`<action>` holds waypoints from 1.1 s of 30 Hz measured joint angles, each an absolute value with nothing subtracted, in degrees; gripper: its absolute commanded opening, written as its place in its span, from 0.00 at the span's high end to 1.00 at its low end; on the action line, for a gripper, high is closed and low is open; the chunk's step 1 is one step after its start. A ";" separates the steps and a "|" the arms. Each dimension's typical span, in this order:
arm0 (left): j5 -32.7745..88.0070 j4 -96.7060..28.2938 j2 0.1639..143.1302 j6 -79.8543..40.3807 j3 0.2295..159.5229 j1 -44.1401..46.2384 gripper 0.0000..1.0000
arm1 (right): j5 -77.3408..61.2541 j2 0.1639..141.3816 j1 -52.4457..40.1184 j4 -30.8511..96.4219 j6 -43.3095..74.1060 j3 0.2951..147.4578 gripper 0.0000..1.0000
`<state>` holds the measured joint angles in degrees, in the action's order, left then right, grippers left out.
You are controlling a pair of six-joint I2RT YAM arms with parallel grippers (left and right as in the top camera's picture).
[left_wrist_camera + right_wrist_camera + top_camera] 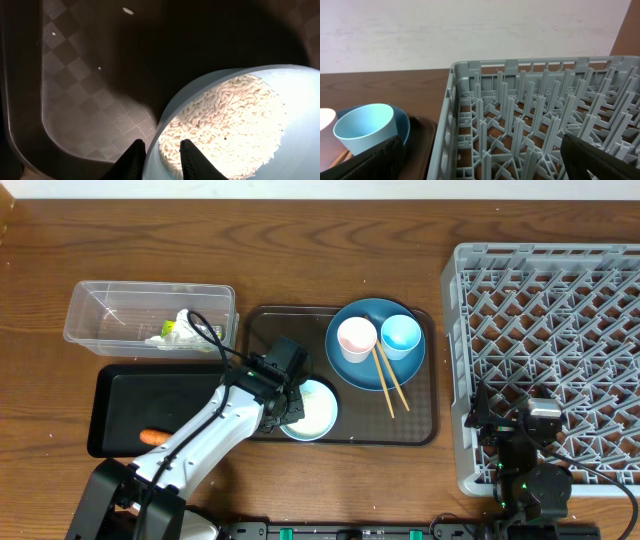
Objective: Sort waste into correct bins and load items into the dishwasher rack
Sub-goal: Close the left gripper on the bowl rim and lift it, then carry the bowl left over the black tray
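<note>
Loose white rice grains (pixel 227 120) fill the white bowl (pixel 295 145), whose rim sits between the left gripper's (pixel 162 157) closed-in fingers on the brown textured serving tray (pixel 75 95). Beside it, the large round blue plate (pixel 350 370) carries cups and chopsticks. Over the grey plastic dishwasher rack (pixel 560 310), the right gripper (pixel 480 160) is spread wide.

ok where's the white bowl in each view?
Overhead: white bowl at the brown tray's bottom edge, left of centre, under the left gripper.
Left wrist: lower right, full of rice, its rim between the gripper's fingers.
Right wrist: not in view.
Shared landmark: the brown tray, in all three views.
</note>
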<state>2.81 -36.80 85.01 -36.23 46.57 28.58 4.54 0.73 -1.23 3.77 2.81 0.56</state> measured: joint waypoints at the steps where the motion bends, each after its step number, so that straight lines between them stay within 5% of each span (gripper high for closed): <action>1: 2.81 -36.80 85.01 -36.23 46.57 28.62 0.74 | 4.54 0.73 -1.23 3.77 2.81 0.56 0.01; 20: 2.76 -35.53 85.01 -36.47 46.57 30.17 0.91 | 4.54 0.73 -1.23 3.77 2.81 0.56 0.01; 33: 2.83 -34.85 85.01 -36.40 46.57 30.22 0.94 | 4.54 0.73 -1.23 3.77 2.81 0.56 0.01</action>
<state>2.83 -34.85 85.01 -36.40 46.57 30.22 4.54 0.73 -1.23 3.77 2.81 0.56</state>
